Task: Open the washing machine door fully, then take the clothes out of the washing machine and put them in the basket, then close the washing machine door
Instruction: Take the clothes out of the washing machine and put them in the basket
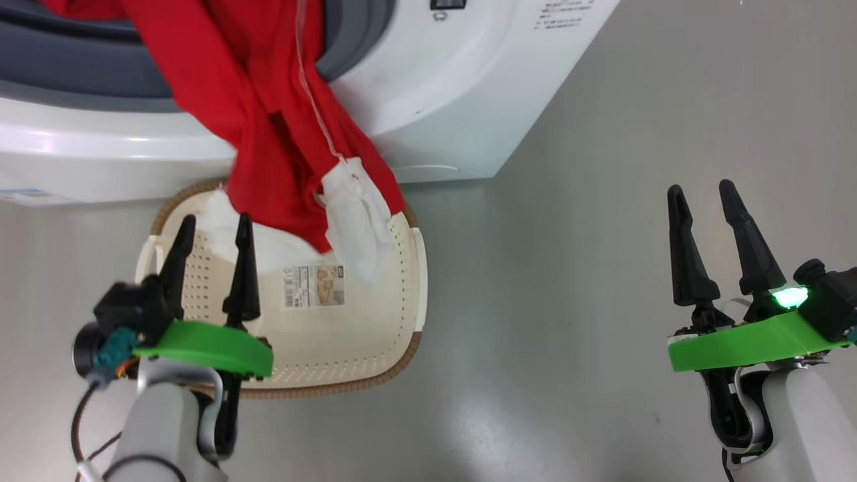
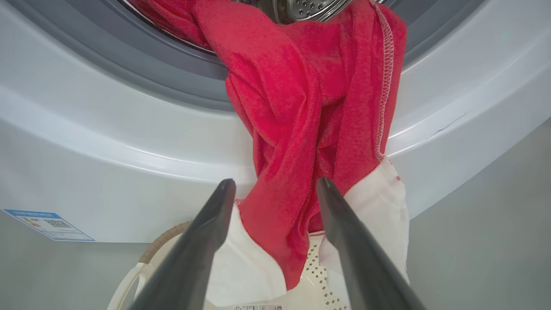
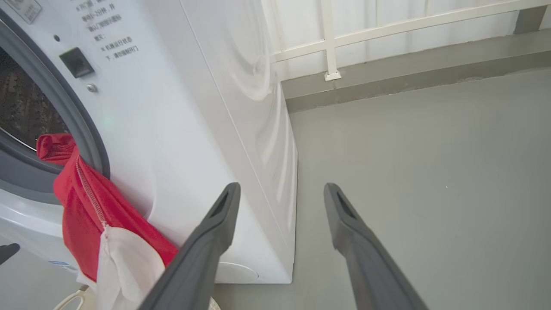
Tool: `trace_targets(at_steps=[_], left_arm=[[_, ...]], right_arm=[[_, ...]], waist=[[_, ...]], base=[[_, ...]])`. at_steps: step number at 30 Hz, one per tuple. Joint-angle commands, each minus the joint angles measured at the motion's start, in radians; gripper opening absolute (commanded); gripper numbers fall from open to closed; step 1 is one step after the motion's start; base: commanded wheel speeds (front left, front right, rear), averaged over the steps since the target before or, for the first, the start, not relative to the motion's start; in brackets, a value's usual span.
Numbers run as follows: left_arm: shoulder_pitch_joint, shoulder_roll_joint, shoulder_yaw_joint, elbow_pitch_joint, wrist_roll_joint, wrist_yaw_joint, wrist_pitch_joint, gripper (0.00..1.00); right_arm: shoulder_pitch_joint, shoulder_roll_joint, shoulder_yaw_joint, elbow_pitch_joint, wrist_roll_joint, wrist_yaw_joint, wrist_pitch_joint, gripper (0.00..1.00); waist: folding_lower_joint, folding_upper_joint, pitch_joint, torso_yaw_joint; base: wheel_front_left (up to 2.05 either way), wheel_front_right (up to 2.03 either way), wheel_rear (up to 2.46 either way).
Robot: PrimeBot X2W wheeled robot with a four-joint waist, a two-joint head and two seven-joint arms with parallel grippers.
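Down at the robot's left side, the left hand point(image 1: 217, 221) hangs over the near half of the basket point(image 1: 402, 301), its two dark fingers spread wide and nothing caught between them. Off to the right, well apart, the right hand point(image 1: 701, 187) is just as wide and just as empty, poised over bare grey floor point(image 1: 569, 301) with open room on every side of it.

From where I stand, the basket sits on the floor with its far brown rim tucked against the foot of the washing machine point(image 1: 435, 100). A paper label point(image 1: 315, 286) lies on its bottom, and most of the near half around it is bare. The clothes point(image 1: 268, 134) spill out of the machine's mouth, over the lower lip of the grey rubber ring point(image 1: 67, 67) and down the white front, so their lower end drops into the far part of the basket. One white piece rests just beside the label; another lies under the left fingertips. Whether those tips brush the red hem I cannot tell.

Farther up, the top of the red fabric reaches into the steel drum point(image 2: 301, 8). Past the machine's right-hand corner edge the floor runs clear to a low kerb point(image 3: 387, 86) and a white railing point(image 3: 329, 43).
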Motion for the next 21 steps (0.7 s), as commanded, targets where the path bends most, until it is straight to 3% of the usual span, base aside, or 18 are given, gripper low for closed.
trace_targets(at_steps=[1,21], left_arm=[[0.039,0.026,0.022,-0.040,0.002,0.013,-0.005,1.00],[0.245,0.026,-0.041,-0.350,0.011,0.087,-0.005,1.00]], right_arm=[[0.025,-0.010,0.028,-0.019,-0.011,0.008,-0.006,1.00],[0.066,-0.026,0.023,-0.022,-0.013,0.008,-0.006,1.00]], waist=[[0.0000,0.0000,-0.020,0.013],[0.0000,0.0000,-0.059,0.034]], base=[[0.00,0.00,0.00],[0.00,0.00,0.00]])
